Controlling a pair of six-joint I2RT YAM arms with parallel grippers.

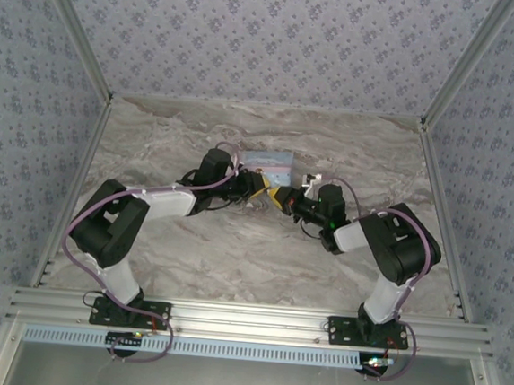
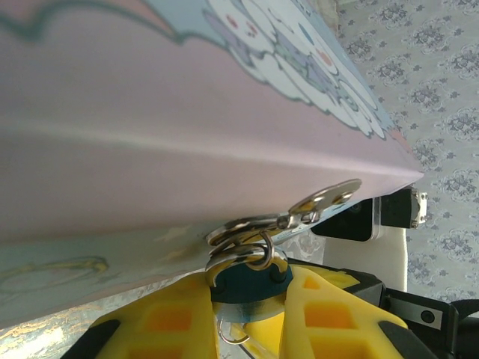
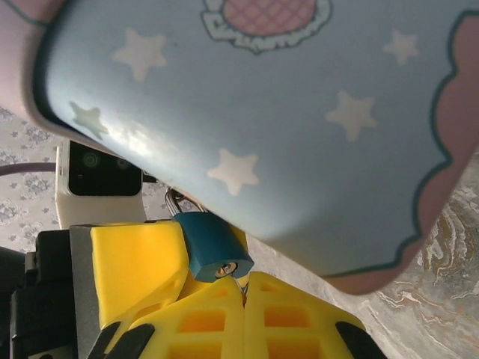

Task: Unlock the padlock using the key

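Tiny blue padlock [image 3: 215, 247], thin silvery shackle [image 3: 177, 202] at 11 o'clock, keyhole facing 5 o'clock; thin silvery key [image 3: 240, 285] tip just beside keyhole.

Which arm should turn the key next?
Right. The right gripper looks pinched on the key, whose tip is at the keyhole of the padlock. The left gripper clamps the padlock body under the tin, so it should probably just brace.

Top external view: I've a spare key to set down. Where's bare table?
Bare marble table between the two arms' bases and along the back wall. Crowded mid-table: left gripper on the padlock, right gripper on the key, against the tin.
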